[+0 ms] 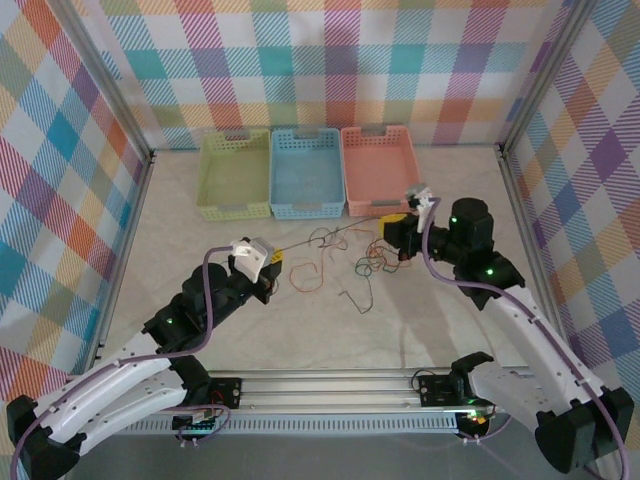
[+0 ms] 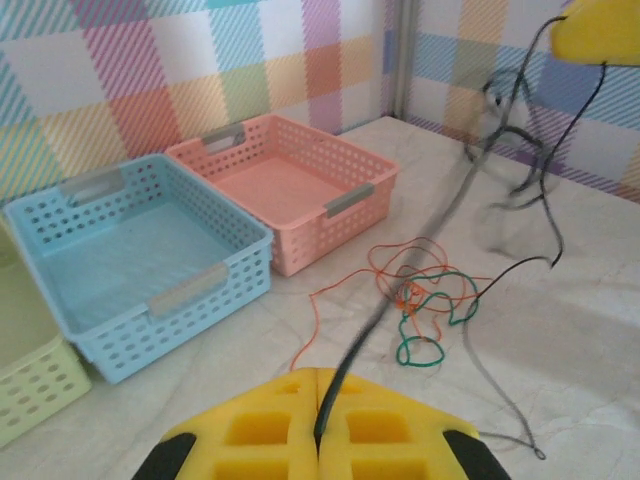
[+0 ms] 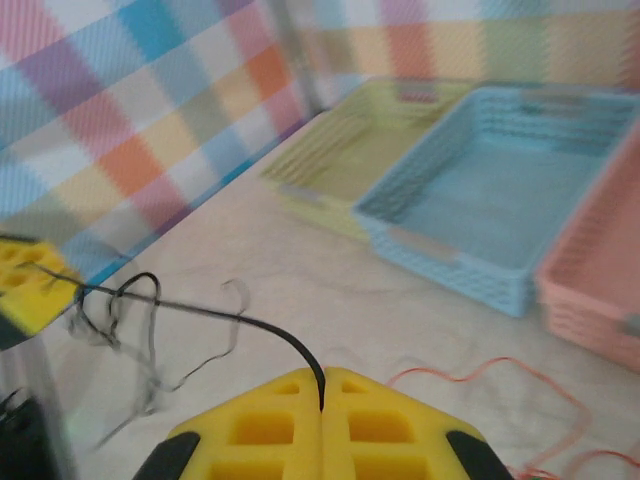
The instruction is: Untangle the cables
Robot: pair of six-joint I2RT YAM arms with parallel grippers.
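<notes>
**While both grippers pinch one black cable, the knot lies below it, nearer the right arm**

As seen from the top camera, the left gripper is pressed together on one end of the black cable. Its own wrist camera shows the yellow fingers closed, with the dark strand coming out of the seam between them.

From there the cable runs almost straight to the right and a little toward the baskets. Its long axis therefore goes from one gripper to the other, and it looks taut above the table.

Under this line, on its near side, the orange cable makes loose loops on the table. Further right it is mixed with a green cable in a small knot, in front of the pink basket.

The right gripper is also closed, pinching the black cable partway along. Some dark loops hang from the strand near its middle, between the grippers, but they are blurred.

I judge that the right arm is nearer to the knot. Any pull should follow the line of the cable, and lifting would take the black cable away from the orange and green ones.
</notes>
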